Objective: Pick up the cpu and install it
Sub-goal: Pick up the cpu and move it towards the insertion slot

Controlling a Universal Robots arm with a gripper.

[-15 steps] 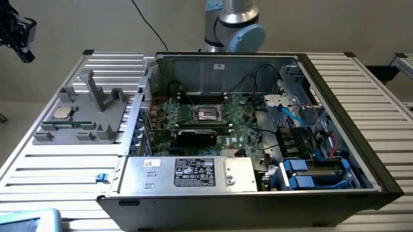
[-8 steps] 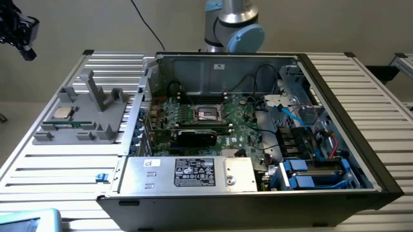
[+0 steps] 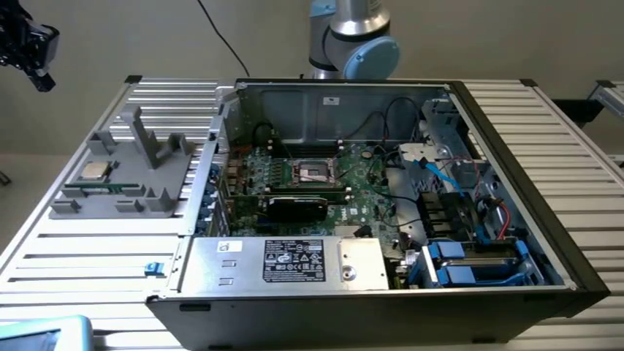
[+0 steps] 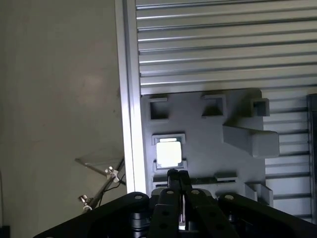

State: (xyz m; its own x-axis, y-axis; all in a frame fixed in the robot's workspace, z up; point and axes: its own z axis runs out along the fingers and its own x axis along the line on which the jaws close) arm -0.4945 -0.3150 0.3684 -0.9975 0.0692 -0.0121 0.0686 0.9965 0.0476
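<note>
Hovering gripper point(image 4: 177, 174), cpu point(image 3: 93, 170) in grey holder point(image 3: 127, 183)

Ribbed aluminium table point(image 3: 546, 146), plain beige wall behind. Open computer case point(image 3: 322, 307) sits on it. Holder lies just beside the case, at the exterior view's left, with the cpu flat in a pocket. Power supply sticker point(image 3: 292, 261) is printed but unreadable. Gripper fingers are narrow, nearly together, holding nothing, apart from the cpu.

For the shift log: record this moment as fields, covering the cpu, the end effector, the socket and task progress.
cpu: lying flat in the grey holder on the slatted table, at the exterior view's left, outside the case
end effector: raised in the air on the holder's side of the table, not touching the cpu
socket: on the motherboard inside the open computer case
progress: cpu not yet picked up
</note>
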